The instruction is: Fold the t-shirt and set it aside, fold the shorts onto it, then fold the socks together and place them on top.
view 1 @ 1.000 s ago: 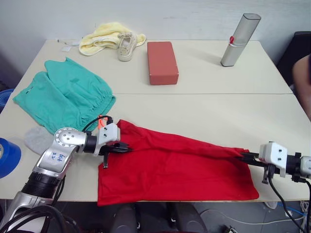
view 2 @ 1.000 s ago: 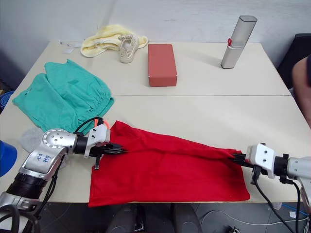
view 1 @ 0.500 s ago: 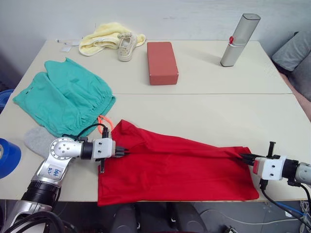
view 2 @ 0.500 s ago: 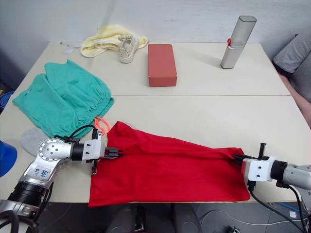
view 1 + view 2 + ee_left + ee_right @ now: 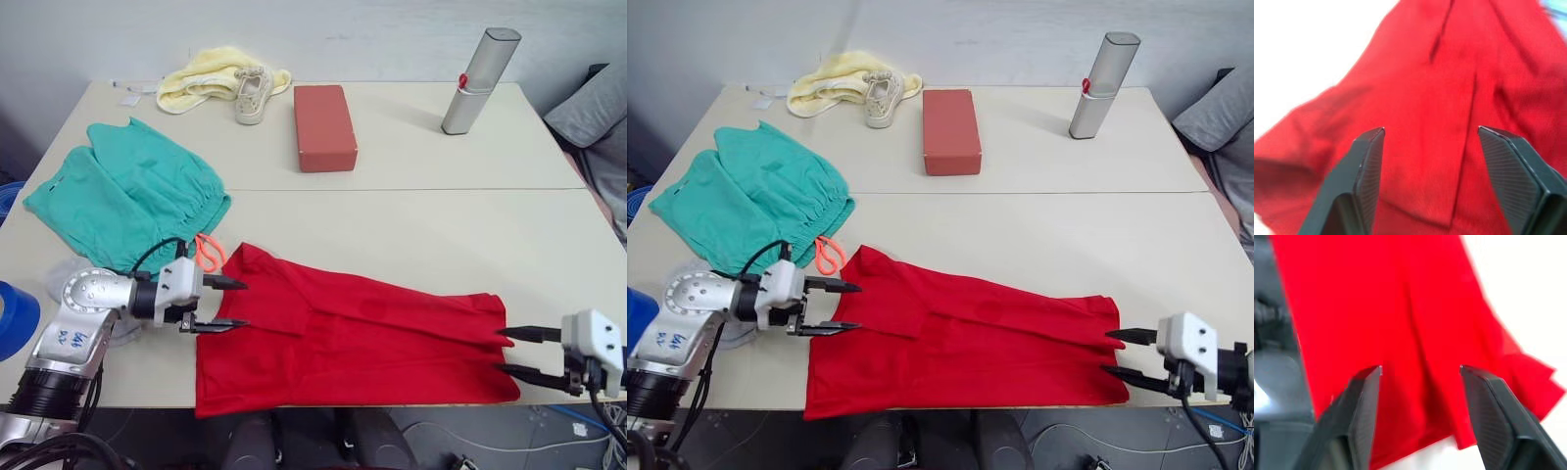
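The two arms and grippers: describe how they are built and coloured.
The left arm has silver metal segments with a round joint cap, small blue markings and a looping black cable. The left gripper and the right gripper each have a white housing and two thin black pointed fingers. Black cables trail from the right gripper's housing.

The t-shirt point(image 5: 362, 338) is plain bright red. The shorts point(image 5: 132, 196) are teal-green with an orange drawstring point(image 5: 208, 251). A sock point(image 5: 59, 274) is light grey. The table point(image 5: 411, 220) is cream. A box point(image 5: 324, 126) is brick red, a cloth point(image 5: 206, 76) pale yellow, a shoe point(image 5: 252, 93) off-white, a case point(image 5: 478, 80) silver with a red spot. Both pincers have black fingers point(image 5: 225, 284).
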